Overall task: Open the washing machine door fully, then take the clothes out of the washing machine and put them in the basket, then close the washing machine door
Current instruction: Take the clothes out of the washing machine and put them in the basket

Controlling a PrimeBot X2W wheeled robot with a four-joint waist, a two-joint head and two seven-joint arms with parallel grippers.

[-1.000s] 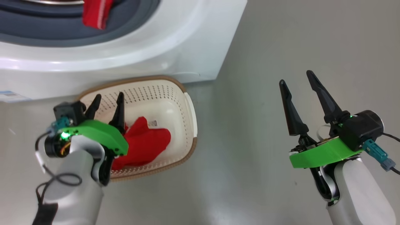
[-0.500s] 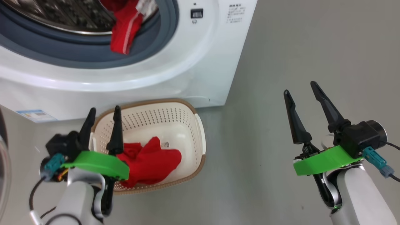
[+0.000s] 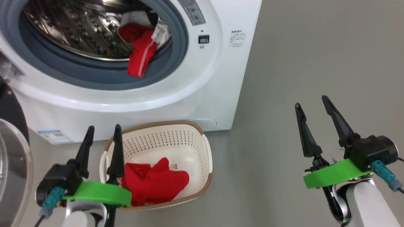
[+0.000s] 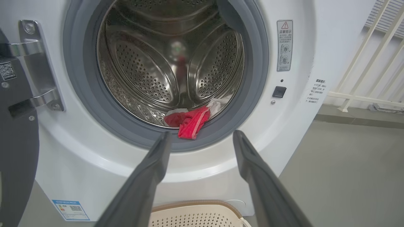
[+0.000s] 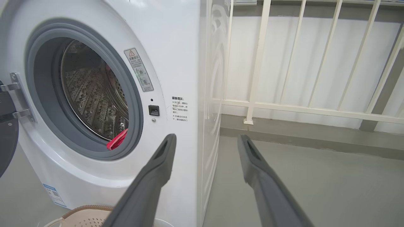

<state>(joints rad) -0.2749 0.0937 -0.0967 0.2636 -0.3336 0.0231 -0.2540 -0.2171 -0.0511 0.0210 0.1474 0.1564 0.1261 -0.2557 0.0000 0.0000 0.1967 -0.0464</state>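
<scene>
As the washing machine door (image 3: 12, 170) is swung open, it is seen at the left edge of the head view, with its black rim above its clear glass bowl. A red garment (image 3: 139, 53) with white trim is seen in the upper middle of that frame. It is laid at the front of the steel drum (image 4: 142, 63) and hangs over the grey gasket (image 3: 178, 56). In the left wrist view the same piece is found at the lower lip of the opening, a little right of centre.

A second red garment (image 3: 154, 184) is laid inside the basket (image 3: 206, 157), in the lower middle of the head view. The basket is placed on the floor (image 3: 300, 47), just in front of the washing machine (image 3: 195, 94), by which the upper left of the frame is taken. A blue label sticker (image 3: 52, 136) is seen low on its front panel, at the left.

The left gripper (image 3: 104, 127) is seen at the lower left, with its fingers held apart and empty; the left rim of the basket is overlapped by one finger in the picture. The right gripper (image 3: 311, 101) is found at the lower right, over bare floor and well apart from the basket, with its fingers also spread and empty. A white railing (image 5: 284, 63) is seen beside the machine, in the upper right of the right wrist view.
</scene>
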